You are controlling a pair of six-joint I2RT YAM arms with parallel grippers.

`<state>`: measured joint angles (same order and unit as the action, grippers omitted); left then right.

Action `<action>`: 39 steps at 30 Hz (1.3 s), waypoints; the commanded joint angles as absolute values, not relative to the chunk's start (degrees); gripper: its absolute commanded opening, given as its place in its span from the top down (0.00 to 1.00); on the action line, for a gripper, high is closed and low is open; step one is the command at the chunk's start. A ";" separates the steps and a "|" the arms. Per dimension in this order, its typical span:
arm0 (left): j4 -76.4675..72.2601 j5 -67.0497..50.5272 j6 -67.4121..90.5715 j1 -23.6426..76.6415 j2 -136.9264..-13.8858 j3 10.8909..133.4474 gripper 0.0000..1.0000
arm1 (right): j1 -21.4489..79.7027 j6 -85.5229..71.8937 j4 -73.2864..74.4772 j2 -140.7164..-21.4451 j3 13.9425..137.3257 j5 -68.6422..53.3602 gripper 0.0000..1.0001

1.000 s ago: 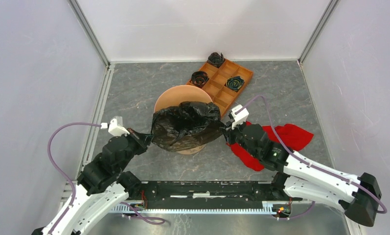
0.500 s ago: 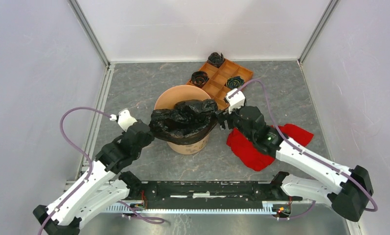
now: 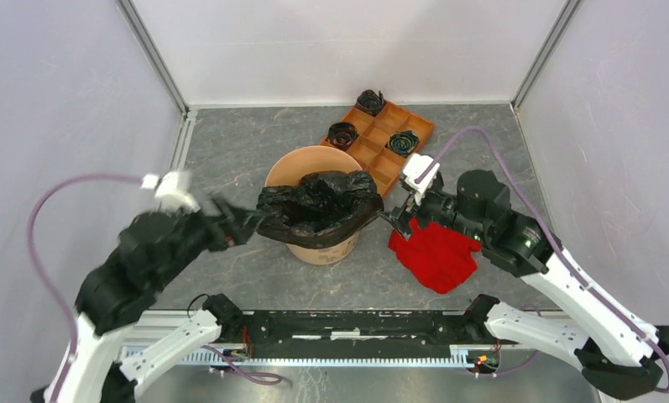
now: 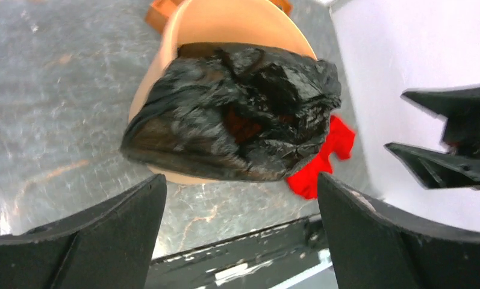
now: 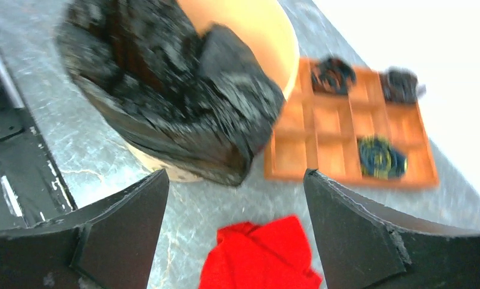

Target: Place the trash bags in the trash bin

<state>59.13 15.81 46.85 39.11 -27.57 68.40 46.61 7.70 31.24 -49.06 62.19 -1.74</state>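
Observation:
A large wrinkled black trash bag [image 3: 318, 206] lies over the near half of the round orange trash bin [image 3: 301, 159], its mouth sagging into the bin. My left gripper [image 3: 234, 222] is open just left of the bag, touching nothing. My right gripper [image 3: 398, 220] is open just right of it, above the red cloth. In the left wrist view the bag [image 4: 237, 120] covers the bin [image 4: 225, 24] beyond the open left gripper [image 4: 240, 180]. In the right wrist view the bag [image 5: 165, 78] and bin [image 5: 249, 36] sit beyond the open right gripper [image 5: 236, 177].
A flat orange tray [image 3: 373, 155] with square compartments stands behind the bin and holds three small black wads [image 3: 342, 133]. A red cloth [image 3: 436, 252] lies on the grey table, right of the bin. White walls enclose the back and both sides.
Both grippers held the bag's edges stretched in front of the bin. They carried it onto the rim, opened, let go and drew back sideways and up.

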 commanded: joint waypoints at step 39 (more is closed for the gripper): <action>30.71 -7.96 -19.01 39.21 -53.90 60.82 0.08 | 46.86 41.50 11.37 -67.76 64.15 -15.55 1.00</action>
